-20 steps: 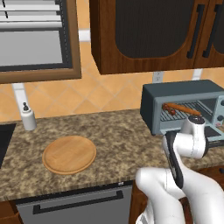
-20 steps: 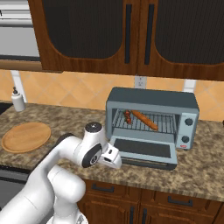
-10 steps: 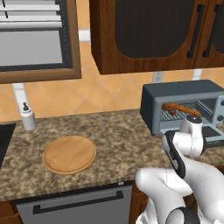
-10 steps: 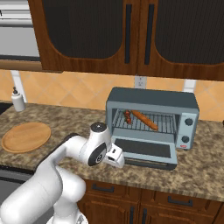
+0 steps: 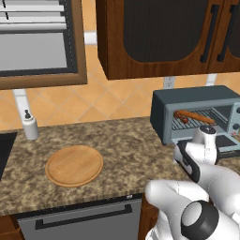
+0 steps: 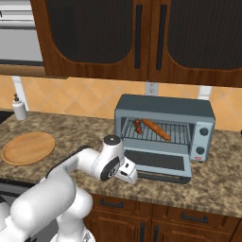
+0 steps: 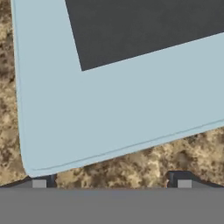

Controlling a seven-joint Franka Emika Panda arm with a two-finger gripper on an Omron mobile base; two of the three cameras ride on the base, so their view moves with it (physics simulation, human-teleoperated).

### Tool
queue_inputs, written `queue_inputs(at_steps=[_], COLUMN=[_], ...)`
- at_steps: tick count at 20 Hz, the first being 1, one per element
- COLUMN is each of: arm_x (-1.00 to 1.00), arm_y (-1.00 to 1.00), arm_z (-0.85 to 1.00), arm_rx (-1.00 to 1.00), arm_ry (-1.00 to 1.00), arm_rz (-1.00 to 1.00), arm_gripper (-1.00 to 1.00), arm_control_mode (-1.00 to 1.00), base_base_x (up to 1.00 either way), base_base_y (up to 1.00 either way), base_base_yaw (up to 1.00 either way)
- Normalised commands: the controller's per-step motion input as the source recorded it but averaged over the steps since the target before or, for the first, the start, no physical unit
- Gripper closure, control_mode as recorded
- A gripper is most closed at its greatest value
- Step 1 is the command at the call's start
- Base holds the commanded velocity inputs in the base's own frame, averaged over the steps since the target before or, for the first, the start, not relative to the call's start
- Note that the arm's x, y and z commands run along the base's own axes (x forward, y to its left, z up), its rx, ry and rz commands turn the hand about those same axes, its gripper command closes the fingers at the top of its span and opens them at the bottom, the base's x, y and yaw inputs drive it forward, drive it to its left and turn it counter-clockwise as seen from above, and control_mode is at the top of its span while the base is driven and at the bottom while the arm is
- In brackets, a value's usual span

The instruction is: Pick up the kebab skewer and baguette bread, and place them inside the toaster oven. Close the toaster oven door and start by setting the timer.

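Since a second ago, the gripper (image 6: pixel 133 177) has swung lower toward the front-left corner of the toaster oven door (image 6: pixel 158 161), which lies folded down on the tabletop (image 6: pixel 217 186). Its jaws are spread wide, holding nothing. Inside the toaster oven (image 6: pixel 163 124), kebab skewer (image 6: pixel 138 125) and baguette bread (image 6: pixel 156 129) rest on the rack. No writing is legible.
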Motion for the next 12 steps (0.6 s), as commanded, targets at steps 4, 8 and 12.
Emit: queue_inputs(at_steps=[4, 8, 12], arm_x=[0.19, 0.17, 0.18], arm_y=[0.00, 0.00, 0.01], arm_z=[-0.12, -0.09, -0.16], arm_rx=[0.00, -0.02, -0.02], arm_ry=[-0.10, -0.11, -0.06], arm_rz=[0.00, 0.00, 0.00], arm_gripper=[-1.00, -1.00, -1.00], arm_control_mode=[-1.00, -1.00, -1.00], base_base_x=[0.00, 0.00, 0.00], base_base_y=[0.00, 0.00, 0.00], base_base_yaw=[0.00, 0.00, 0.00])
